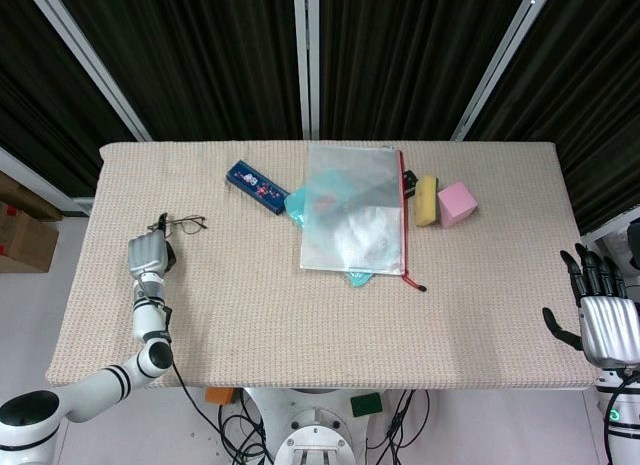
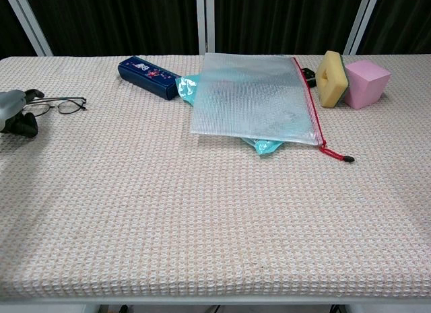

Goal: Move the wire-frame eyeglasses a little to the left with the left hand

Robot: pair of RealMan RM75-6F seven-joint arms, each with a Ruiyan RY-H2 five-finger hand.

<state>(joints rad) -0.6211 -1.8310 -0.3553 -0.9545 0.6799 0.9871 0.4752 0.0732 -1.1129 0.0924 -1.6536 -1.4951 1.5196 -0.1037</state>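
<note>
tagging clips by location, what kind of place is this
Probably a robot test lab, not a home: a table under a woven cloth, dark curtains behind it, loose cables on the floor below.

Left robot hand (image 1: pixel 147 256) low, right robot hand (image 1: pixel 603 320) spread.

Print on blue box (image 2: pixel 147 77) illegible; no readable text.
</note>
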